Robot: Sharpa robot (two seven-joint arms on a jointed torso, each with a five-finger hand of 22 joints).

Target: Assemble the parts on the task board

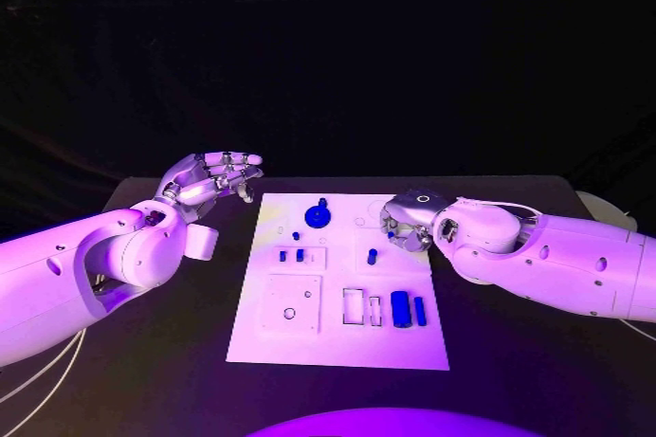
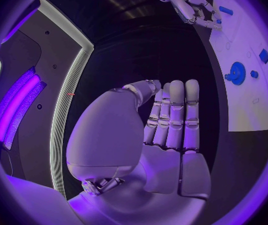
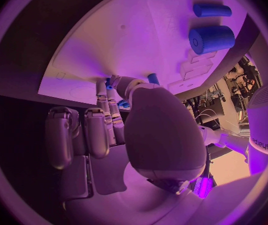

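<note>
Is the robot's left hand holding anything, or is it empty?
Empty. The left hand is raised beside the task board, off its edge; the wrist view shows its fingers straight, side by side, with nothing against the palm.

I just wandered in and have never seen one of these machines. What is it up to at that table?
The robot is fitting small blue parts onto a white task board. Its right hand is down at the board's far right part, fingers at a small blue piece; whether it grips the piece is unclear. The left hand hovers off the board's left side, holding nothing. A blue gear and two blue cylinders sit on the board.
</note>
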